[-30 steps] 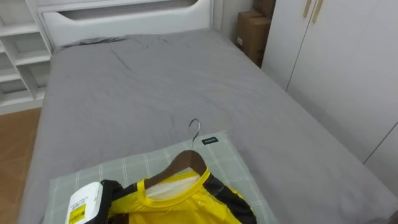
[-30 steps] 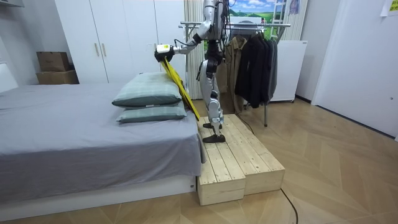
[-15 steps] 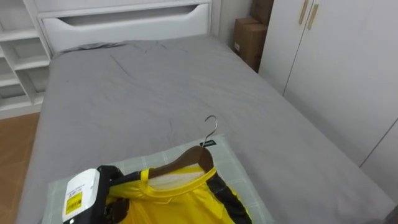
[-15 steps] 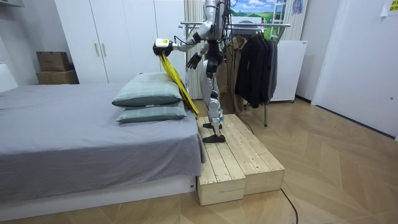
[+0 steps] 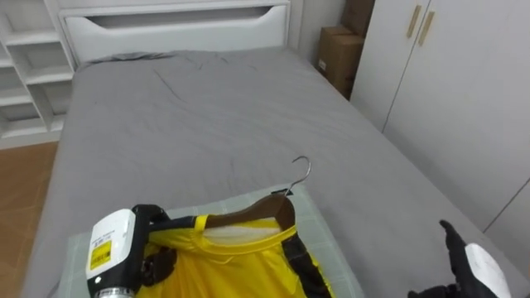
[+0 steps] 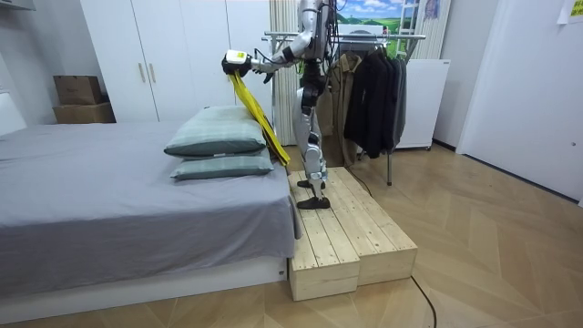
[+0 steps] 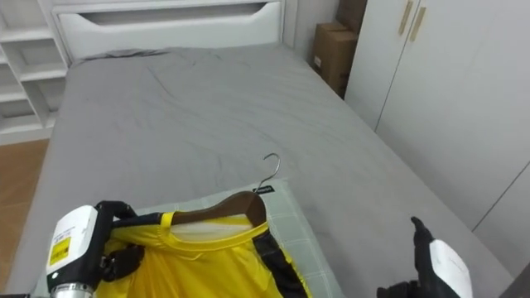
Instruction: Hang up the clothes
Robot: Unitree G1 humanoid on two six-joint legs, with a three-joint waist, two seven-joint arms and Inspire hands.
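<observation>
A yellow shirt [image 5: 240, 269] with black trim hangs on a brown wooden hanger [image 5: 258, 213] whose metal hook [image 5: 303, 170] points toward the bed's far end. My left hand [image 5: 149, 248] is shut on the hanger's left end together with the shirt's shoulder. In the room view the left hand [image 6: 235, 64] holds the yellow shirt [image 6: 260, 114] up over the pillows. My right hand [image 5: 474, 266] rises at the lower right with straight fingers, apart from the shirt and holding nothing.
I stand on a wooden platform [image 6: 351, 228] between the grey bed [image 5: 215, 116] and a clothes rack [image 6: 364, 87] of dark coats behind me. Green checked pillows [image 6: 219, 137] lie under the shirt. White wardrobe doors [image 5: 447, 91] and cardboard boxes [image 5: 338, 54] stand right, shelves [image 5: 25, 74] left.
My left hand has lifted the hanger and shirt a little higher. My right hand has come up into the lower right of the eye view.
</observation>
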